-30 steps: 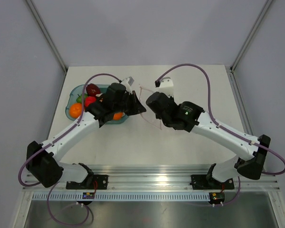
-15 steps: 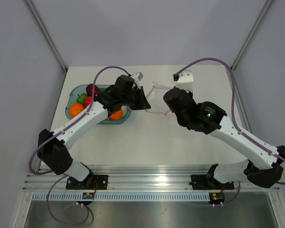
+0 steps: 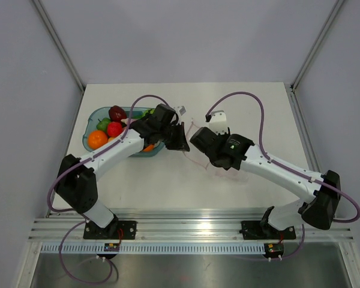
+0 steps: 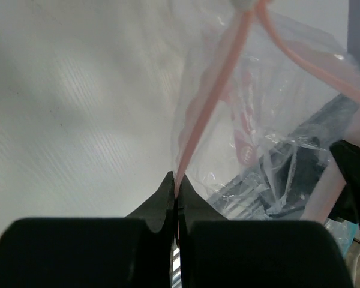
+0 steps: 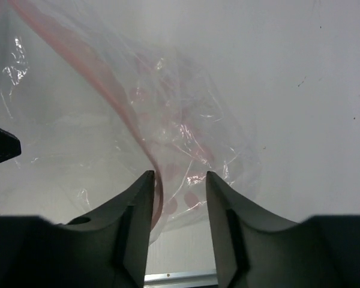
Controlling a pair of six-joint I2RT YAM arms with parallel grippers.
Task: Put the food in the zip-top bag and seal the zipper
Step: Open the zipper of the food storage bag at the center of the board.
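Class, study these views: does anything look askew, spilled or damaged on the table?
Only the zip-top bag: it is crumpled, its zipper bent, pinched by the left gripper. The food sits unspilled in the tray.

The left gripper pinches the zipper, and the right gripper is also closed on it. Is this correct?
No. The left gripper pinches the zipper, but the right gripper is open, its jaws apart; the right wrist view shows it.

A teal tray (image 3: 89, 120) sits on the white table (image 3: 168, 187).
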